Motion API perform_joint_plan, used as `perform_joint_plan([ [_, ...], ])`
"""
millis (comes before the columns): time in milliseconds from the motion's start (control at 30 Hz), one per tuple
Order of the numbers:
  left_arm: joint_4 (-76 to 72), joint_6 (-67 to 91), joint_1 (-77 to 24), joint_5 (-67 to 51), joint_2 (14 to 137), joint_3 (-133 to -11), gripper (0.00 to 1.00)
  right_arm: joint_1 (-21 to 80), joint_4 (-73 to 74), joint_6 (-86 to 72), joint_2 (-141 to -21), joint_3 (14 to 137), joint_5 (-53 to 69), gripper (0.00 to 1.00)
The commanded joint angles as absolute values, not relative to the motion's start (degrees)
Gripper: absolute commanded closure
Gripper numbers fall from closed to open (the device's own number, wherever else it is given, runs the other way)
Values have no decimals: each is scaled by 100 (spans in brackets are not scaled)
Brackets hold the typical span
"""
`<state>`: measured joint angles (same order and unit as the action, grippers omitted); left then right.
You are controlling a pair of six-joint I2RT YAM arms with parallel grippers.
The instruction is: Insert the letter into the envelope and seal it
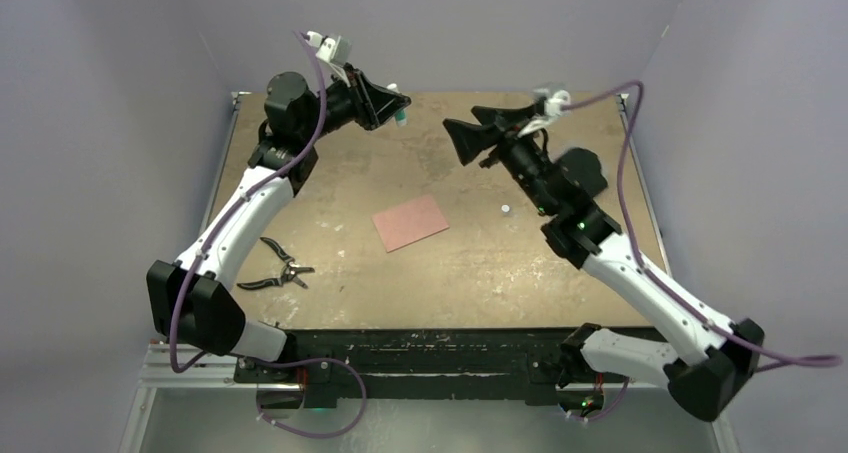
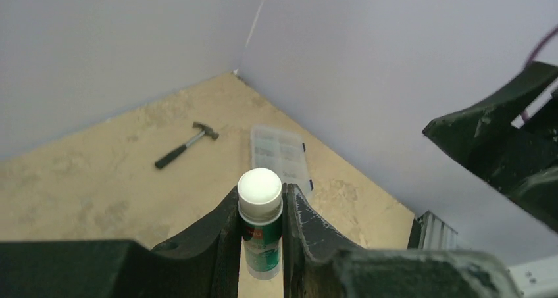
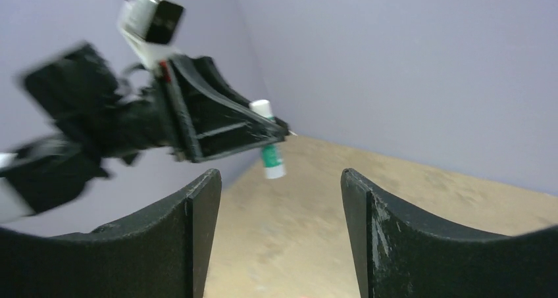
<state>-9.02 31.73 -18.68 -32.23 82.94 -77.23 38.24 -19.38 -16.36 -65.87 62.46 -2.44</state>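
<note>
A flat salmon-pink rectangle, the envelope (image 1: 410, 223), lies at the middle of the table with no flap showing. The letter is out of view. My left gripper (image 1: 400, 106) hangs raised over the far left of the table, shut on a green-and-white glue stick (image 2: 260, 219) that stands upright between its fingers. My right gripper (image 1: 456, 143) is raised at the far middle, facing the left one across a gap. Its fingers are spread and hold nothing. The right wrist view shows the glue stick (image 3: 268, 143) ahead of the right gripper (image 3: 276, 179), apart from it.
Black-handled pliers (image 1: 275, 270) lie near the left arm. A small white object (image 1: 506, 209) sits right of the envelope. A hammer (image 2: 187, 145) lies near the far wall and a clear plastic organiser box (image 2: 279, 154) by the right wall. Lilac walls close the table on three sides.
</note>
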Motion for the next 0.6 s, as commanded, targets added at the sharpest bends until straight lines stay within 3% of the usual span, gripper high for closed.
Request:
perform_joint_plan([
  [0,-2197,1889,-1793,-5099,8071,-7976,100,3833,-2944,-2749,-6112,5573,544,30],
  [233,-2486,2173,-1767,-6173,8262,-8330,100,3831,-3352,-2956,-6415,5761,1632,22],
  [300,-3157,2661,-1767,-6320,8258,-8247,100,3828,-3391,-3089,-6491,5802,1511,29],
  [433,-3893,3540,-1767,-6269,8274,-8180,100,3832,-3254,-3192,-6480,5899,1012,35],
  [567,-4421,4866,-1788,-5737,8415,-8231,100,3832,-3192,-3647,-6643,6102,1039,28],
])
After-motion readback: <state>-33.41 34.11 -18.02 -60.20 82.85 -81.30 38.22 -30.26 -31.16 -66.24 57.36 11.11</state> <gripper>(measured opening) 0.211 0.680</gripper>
